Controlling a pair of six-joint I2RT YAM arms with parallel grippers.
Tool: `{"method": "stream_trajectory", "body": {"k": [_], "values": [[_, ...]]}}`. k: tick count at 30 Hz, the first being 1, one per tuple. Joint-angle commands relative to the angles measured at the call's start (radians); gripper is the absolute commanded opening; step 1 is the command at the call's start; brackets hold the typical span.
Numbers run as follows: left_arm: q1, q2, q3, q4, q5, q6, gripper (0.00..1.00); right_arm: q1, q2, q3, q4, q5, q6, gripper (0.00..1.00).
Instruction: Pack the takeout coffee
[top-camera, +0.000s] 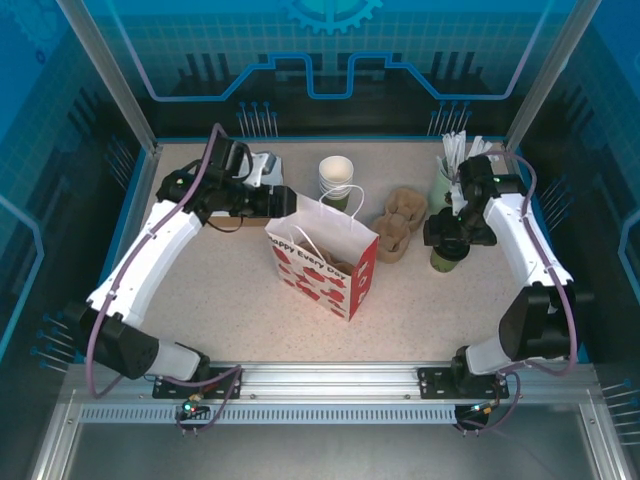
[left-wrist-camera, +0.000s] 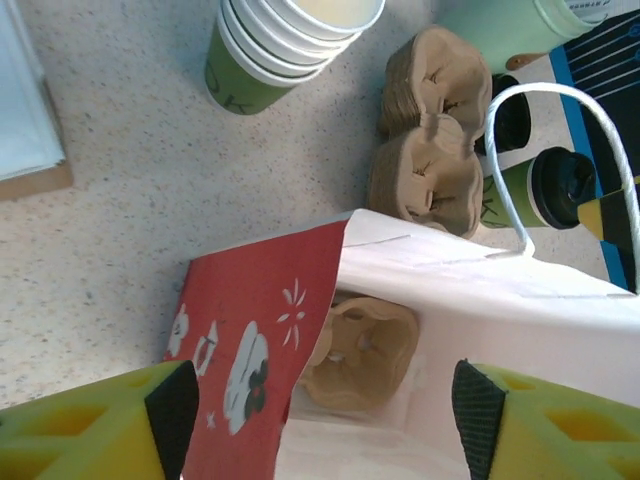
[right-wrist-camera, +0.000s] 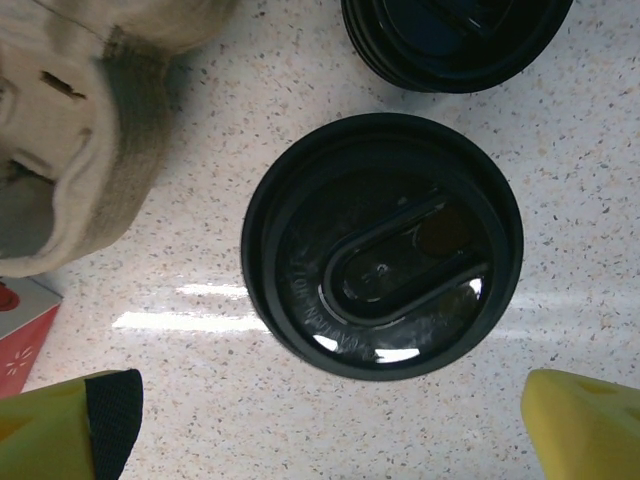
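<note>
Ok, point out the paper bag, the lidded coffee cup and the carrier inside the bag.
paper bag (top-camera: 315, 270): top view, on its printed front face.
coffee cup (right-wrist-camera: 380, 245): right wrist view, on the middle of its black lid.
carrier (left-wrist-camera: 362, 350): left wrist view, on its brown moulded top, inside the bag.

From above, my right wrist (top-camera: 458, 230) covers the top of the takeout coffee (top-camera: 446, 262), leaving only its green base, while my wrist camera gets its black lid (right-wrist-camera: 382, 245) with the cup wall hidden beneath. A second lid (right-wrist-camera: 455, 40) runs off that view's upper edge, and the paper bag (left-wrist-camera: 500, 300) half hides the cup carrier (left-wrist-camera: 362, 350) inside it.
</note>
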Motion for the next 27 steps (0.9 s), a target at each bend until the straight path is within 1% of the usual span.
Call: {"method": "stream_trajectory", "body": {"k": [1,5,8,12,18,27], "values": [[0.026,-0.112,-0.032,-0.002,-0.037,-0.015,0.78,-0.022,0.027,-0.009,0.005,0.011,-0.018,1.00],[0.044,-0.197,-0.104,0.027,-0.043,-0.052,0.86,-0.037,0.049,-0.012,0.003,0.041,-0.025,1.00],[0.045,-0.241,-0.146,0.038,-0.057,-0.067,0.91,-0.048,0.064,-0.017,0.010,0.026,-0.032,1.00],[0.048,-0.283,-0.187,0.046,-0.080,-0.078,0.95,-0.048,0.096,-0.020,0.013,0.003,-0.039,1.00],[0.050,-0.319,-0.223,0.056,-0.081,-0.095,0.98,-0.052,0.125,-0.014,0.020,-0.007,-0.047,1.00],[0.050,-0.323,-0.239,0.062,-0.076,-0.105,0.98,-0.054,0.173,-0.005,0.032,0.003,-0.061,1.00]]}}
